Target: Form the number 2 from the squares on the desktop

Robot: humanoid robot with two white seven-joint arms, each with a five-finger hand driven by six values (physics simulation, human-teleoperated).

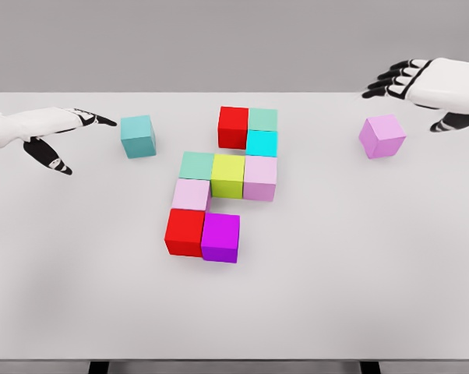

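Reaching from the left, my left hand (pixel 51 132) lies spread, holding nothing, fingertips just beside the loose teal cube (pixel 138 135) — it sits to the hand's right, apart from the half-built cluster of coloured cubes (pixel 219 183). My right hand (pixel 429 86), also spread, hovers near the loose pink cube (pixel 382 136) — bare white tabletop (pixel 336 273) lies all round.

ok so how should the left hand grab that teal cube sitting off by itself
Pinch the teal cube across its near and far faces, coming in from the left, where the left hand already lies with fingers open. It stands flat and alone on the table, so all sides are free.
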